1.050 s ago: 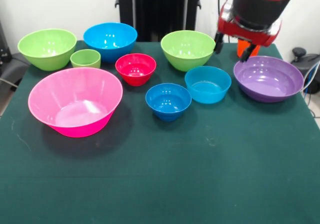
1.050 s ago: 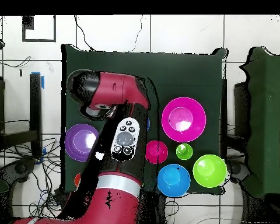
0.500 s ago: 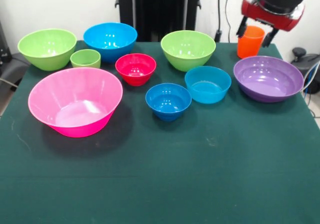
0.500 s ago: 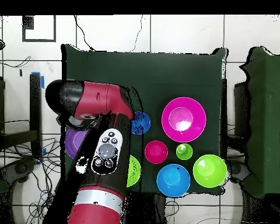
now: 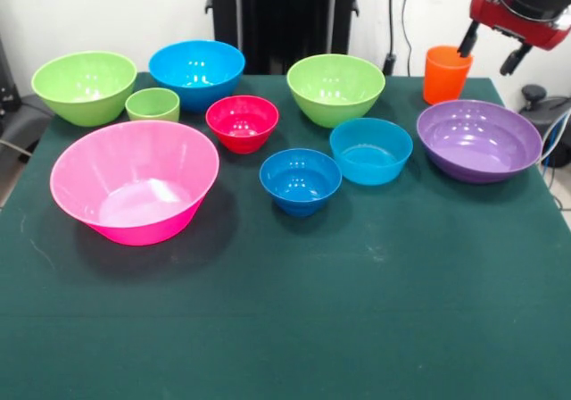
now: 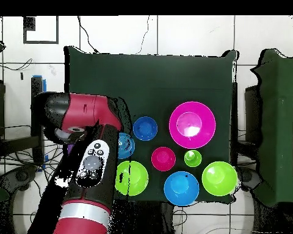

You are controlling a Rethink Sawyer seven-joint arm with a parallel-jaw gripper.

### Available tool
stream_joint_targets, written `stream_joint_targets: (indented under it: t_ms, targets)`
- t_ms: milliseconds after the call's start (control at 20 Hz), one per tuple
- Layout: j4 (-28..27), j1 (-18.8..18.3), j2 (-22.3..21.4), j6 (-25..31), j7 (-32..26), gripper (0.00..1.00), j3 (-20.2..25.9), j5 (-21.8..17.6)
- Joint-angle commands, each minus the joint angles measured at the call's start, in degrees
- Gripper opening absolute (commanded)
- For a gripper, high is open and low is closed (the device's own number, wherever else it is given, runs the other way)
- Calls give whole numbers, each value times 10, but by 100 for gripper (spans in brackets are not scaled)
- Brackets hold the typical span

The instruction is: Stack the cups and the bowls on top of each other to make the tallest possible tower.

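- You've got a dark green cloth table (image 5: 357,329) against a white wall, with a black pedestal column (image 5: 284,16) at the back and cables trailing off the right edge.
- The overhead view shows a white tiled floor (image 6: 191,36) around the table.
- The gripper (image 5: 491,47) sits at the top right, fingers spread, holding nothing, probably above the table's edge.
- The orange cup (image 5: 445,74) stands upright just beside it, behind the purple bowl (image 5: 479,139).
- The other bowls and the green cup (image 5: 153,104) sit separately, none stacked.
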Motion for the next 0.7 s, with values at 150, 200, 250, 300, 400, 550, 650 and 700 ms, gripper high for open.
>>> stream_joint_targets:
  t_ms: [150,200,250,300,400,550,650,700]
  targets:
    - [51,-5,28,-51,104,100,40,13]
    - [55,-5,26,-53,102,100,39,12]
    - [57,-5,25,-53,100,100,39,12]
    - [53,-7,27,-51,96,100,39,10]
    - [52,-11,29,-49,91,100,43,12]
    - [62,-12,24,-54,86,100,44,14]
    - [62,-13,25,-58,83,100,44,12]
    - [62,-14,26,-60,81,100,44,11]
